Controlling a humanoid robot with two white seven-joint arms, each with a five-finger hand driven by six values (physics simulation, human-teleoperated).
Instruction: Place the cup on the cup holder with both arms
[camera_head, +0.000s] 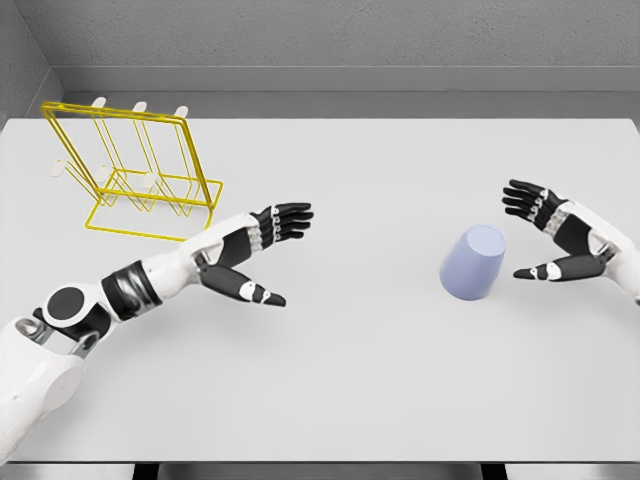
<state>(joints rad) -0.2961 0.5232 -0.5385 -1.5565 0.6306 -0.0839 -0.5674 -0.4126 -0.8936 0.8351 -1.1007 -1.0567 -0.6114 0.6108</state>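
Note:
A pale blue cup (473, 262) rests upside down and slightly tilted on the white table (380, 380), right of the middle. My right hand (540, 232) is just to its right, fingers spread, thumb low, not touching it. The yellow wire cup holder (135, 170) with white-tipped pegs stands at the back left. My left hand (272, 252) hovers open over the table right of the holder's base, holding nothing.
A grey wall runs behind the table's far edge. The table's front edge lies near the bottom of the view. Bare tabletop stretches between my left hand and the cup.

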